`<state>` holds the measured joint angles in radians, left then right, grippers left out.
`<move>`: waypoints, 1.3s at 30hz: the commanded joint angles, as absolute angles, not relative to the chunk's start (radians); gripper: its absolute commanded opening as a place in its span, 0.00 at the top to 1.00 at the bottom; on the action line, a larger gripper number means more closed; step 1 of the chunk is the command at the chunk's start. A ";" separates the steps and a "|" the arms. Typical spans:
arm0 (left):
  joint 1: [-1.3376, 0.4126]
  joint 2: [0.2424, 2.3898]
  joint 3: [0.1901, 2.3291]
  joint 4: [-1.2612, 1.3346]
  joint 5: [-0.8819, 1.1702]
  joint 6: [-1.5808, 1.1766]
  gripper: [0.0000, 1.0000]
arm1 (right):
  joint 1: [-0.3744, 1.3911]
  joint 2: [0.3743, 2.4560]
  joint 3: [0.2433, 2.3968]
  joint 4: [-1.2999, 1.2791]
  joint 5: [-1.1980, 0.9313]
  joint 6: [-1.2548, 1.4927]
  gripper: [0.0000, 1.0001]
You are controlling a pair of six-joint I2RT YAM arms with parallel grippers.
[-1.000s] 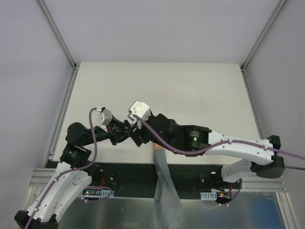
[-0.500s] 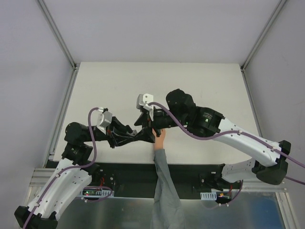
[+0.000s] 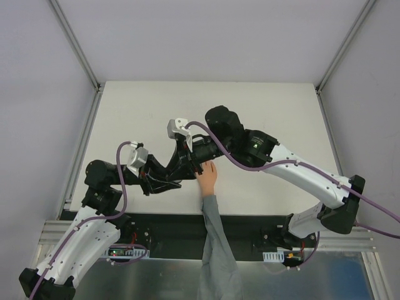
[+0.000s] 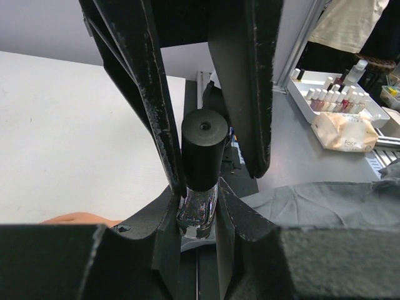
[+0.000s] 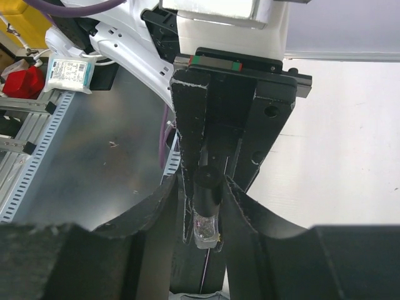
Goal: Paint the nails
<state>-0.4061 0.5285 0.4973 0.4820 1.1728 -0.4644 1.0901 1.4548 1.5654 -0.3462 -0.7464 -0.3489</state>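
Observation:
A small glass bottle [image 4: 199, 211] with a tall black cap [image 4: 204, 147] sits upright in my left gripper [image 4: 199, 215], which is shut on its glass body. My right gripper [image 5: 207, 201] has come in from the side around the bottle's cap. Its fingers [image 4: 251, 87] flank the cap [image 5: 206, 187] closely, and a thin gap shows on one side. Both grippers meet just left of the peach mannequin hand [image 3: 207, 178], which lies palm down with its grey sleeve [image 3: 215, 240] trailing toward me. Its nails are too small to make out.
The white table [image 3: 250, 112] stretches behind the arms. Off its near edge lies a metal shelf [image 4: 294, 156] carrying a white tray of several polish bottles [image 4: 334, 100] and a tissue packet [image 4: 344, 132].
My right arm has turned its gripper at the bottle cap, narrowing its jaws. The left gripper has kept its hold on the bottle.

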 commanded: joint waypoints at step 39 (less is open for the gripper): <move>-0.368 0.543 0.578 0.268 0.995 -0.276 1.00 | 1.367 1.250 1.388 -0.324 0.153 -0.225 0.45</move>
<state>-0.3714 0.5194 0.5331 0.1665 0.8696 -0.2440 1.4544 1.3655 1.3888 -0.2665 0.5316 -0.2001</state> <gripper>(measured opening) 0.213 0.516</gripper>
